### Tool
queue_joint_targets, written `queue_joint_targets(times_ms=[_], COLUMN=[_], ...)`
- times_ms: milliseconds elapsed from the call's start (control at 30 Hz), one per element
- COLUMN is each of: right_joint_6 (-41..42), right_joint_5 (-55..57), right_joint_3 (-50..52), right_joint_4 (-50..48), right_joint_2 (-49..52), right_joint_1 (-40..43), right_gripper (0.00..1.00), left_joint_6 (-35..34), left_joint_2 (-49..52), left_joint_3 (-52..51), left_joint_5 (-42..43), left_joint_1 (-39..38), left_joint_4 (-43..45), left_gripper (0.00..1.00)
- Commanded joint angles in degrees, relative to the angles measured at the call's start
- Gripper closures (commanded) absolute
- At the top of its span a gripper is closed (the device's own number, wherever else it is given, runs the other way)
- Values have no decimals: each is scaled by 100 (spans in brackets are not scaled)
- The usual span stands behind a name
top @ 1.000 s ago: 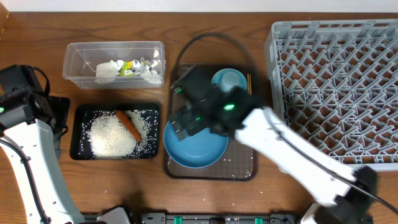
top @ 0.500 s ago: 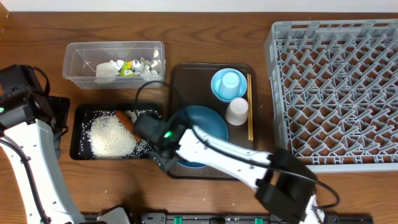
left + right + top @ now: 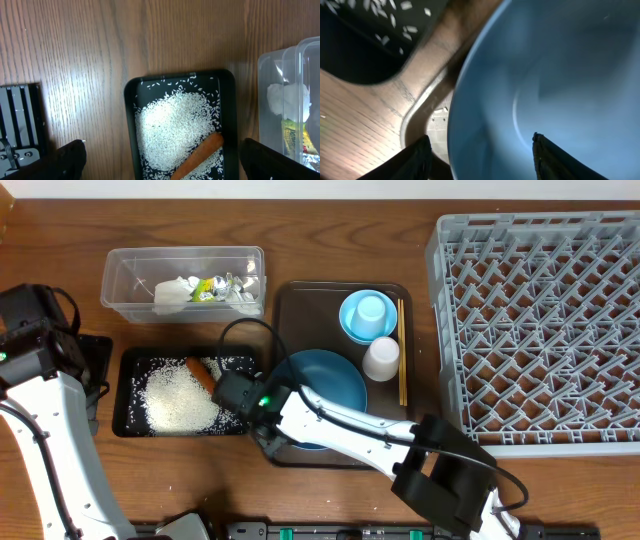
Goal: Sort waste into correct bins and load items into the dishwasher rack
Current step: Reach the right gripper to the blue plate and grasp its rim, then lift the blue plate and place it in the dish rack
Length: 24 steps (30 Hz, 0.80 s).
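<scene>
Straddling rim of dark blue plate — right end effector, fingers spread apart.

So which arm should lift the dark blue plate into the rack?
Right. The right pincer sits open across the rim of the dark blue plate; the left pincer hangs open over the black tray of rice, farther from plate and rack.

On the tabletop are one grey rack at the right, one brown serving tray in the middle, and at the left one clear tub far and one black tray near. The serving tray carries one blue plate, one light blue bowl, one white cup and one pair of chopsticks. The black tray holds one rice heap and one carrot; the tub holds one napkin and a few wrappers, too small to count.
</scene>
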State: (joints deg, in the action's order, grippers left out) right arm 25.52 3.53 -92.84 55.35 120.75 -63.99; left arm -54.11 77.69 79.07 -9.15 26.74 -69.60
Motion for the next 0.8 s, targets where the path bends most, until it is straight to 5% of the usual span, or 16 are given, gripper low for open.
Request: queue_joint_targets(times_ms=[0, 433, 533, 767], right_joint_6=[190, 232, 232, 175], right_joint_5=[70, 63, 59, -98], right_joint_3=[278, 341, 146, -656], right_joint_4=[-120, -365, -192, 498], right_joint_2=[46, 44, 26, -240], right_joint_1=[-107, -120, -70, 192], right_gripper=[37, 80, 99, 99], left_joint_6=[50, 50, 50, 50], left_joint_2=[28, 28, 28, 28], left_joint_3=[39, 39, 39, 39], left_joint_5=[-31, -31, -31, -31], left_joint_1=[24, 24, 24, 24], left_joint_4=[-24, -24, -24, -24], left_gripper=[0, 1, 1, 1])
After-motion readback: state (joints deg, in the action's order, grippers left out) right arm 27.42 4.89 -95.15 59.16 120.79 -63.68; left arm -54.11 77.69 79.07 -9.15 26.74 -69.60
